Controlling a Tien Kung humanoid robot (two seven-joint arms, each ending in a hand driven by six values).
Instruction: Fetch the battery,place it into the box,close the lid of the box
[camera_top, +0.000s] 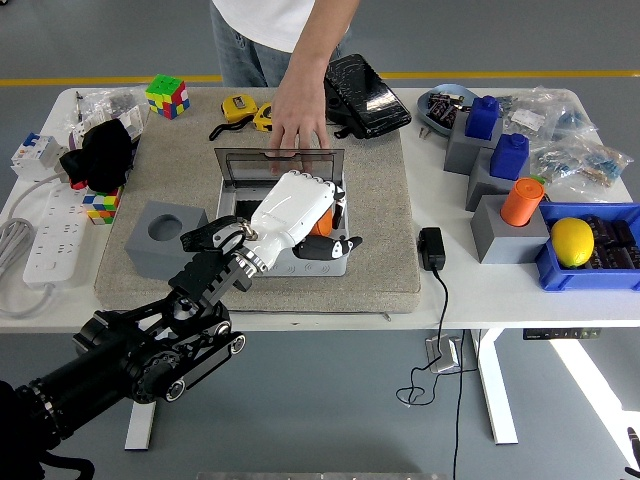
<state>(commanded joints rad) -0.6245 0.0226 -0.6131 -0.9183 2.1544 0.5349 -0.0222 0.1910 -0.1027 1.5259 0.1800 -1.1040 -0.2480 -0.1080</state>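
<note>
My left hand (335, 232), white with black fingertips, hovers over the right half of the grey box (240, 208) on the beige mat. Its fingers are curled on an orange battery (323, 222), which shows only partly under the palm. The box's clear lid (252, 164) stands open at the back. A person's hand (298, 122) rests on the lid's top edge from the far side. I cannot see whether the battery touches the box's inside. My right arm is out of view except for the fingertips at the bottom right edge.
A grey block with a round hole (168, 236) sits left of the box. A black power adapter (432, 247) and its cord lie right of the mat. Grey stands with blue and orange pieces (521, 200) and a blue bin with a lemon (572, 241) crowd the right side.
</note>
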